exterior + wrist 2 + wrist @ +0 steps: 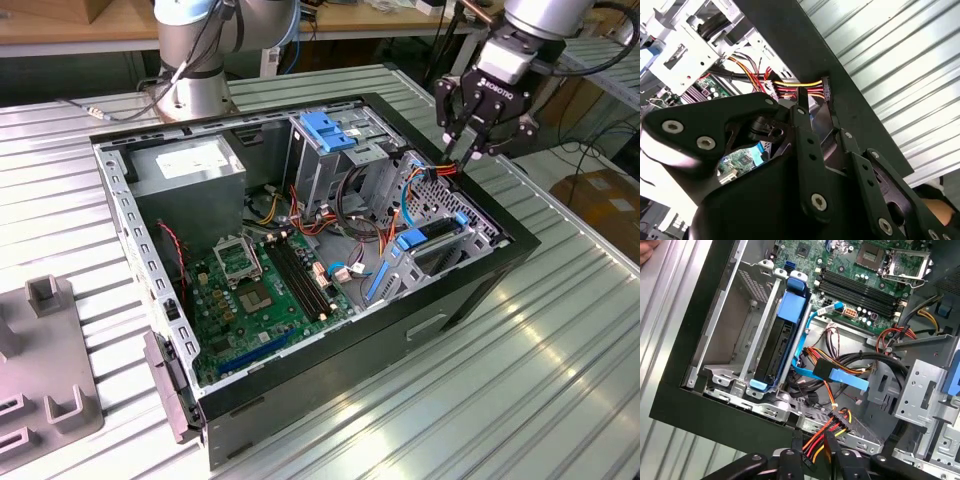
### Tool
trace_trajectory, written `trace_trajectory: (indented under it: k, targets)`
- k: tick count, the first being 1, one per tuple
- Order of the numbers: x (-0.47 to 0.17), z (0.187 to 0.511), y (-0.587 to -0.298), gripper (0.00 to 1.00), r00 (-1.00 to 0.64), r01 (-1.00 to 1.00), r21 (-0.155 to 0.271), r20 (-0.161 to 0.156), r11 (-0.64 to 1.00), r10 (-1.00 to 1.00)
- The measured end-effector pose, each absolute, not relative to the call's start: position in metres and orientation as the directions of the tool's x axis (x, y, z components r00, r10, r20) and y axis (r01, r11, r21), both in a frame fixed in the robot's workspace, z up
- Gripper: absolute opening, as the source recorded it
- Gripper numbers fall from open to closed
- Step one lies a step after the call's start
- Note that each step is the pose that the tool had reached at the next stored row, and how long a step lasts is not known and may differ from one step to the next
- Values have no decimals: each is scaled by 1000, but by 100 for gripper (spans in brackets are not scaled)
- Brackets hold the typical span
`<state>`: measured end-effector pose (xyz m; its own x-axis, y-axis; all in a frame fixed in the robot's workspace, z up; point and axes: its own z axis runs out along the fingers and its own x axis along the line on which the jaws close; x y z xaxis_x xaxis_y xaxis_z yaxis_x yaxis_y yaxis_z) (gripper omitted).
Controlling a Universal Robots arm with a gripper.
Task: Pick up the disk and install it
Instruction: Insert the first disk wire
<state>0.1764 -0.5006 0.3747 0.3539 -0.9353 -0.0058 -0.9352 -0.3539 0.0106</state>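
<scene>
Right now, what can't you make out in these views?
The disk sits edge-on in its bay in the first wrist view; bay walls hide its faces, so seating is unclear.
In the second wrist view the gripper covers the bay with its own body.
The power connector: contact with the gripper cannot be told.

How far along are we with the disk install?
The disk already sits slotted inside the case, so pick-up and insertion look done. The tool is at the red-and-yellow power cable by the case edge. Left: that cable's connector hangs free and looks not plugged into the disk.
</scene>
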Motion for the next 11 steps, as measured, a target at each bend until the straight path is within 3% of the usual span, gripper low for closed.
trace_trajectory:
  k: [11]
  targets:
    - [189, 371, -499, 31, 489, -872, 8, -3, -489, -872]
